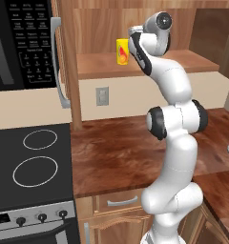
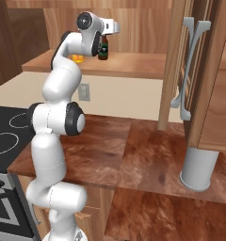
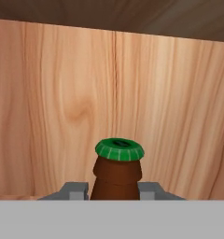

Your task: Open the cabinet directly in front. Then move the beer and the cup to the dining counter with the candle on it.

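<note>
Tool point(image 3: 115, 189) inside open cabinet point(image 2: 133, 63), fingers apparently clamped on beer point(image 3: 117, 170) neck; cup point(image 1: 122, 51) beside.

1. Arm stands tall off the base, lower links about vertical, then bends at the dark elbow joint and leans forward and up.
2. Wrist is folded over at the top, hand pointing forward and roughly level.
3. Gripper point(image 3: 115, 189) has its fingers point(image 3: 75, 190) sitting tight on either side of the beer point(image 3: 117, 175) neck, just under the cap.
</note>
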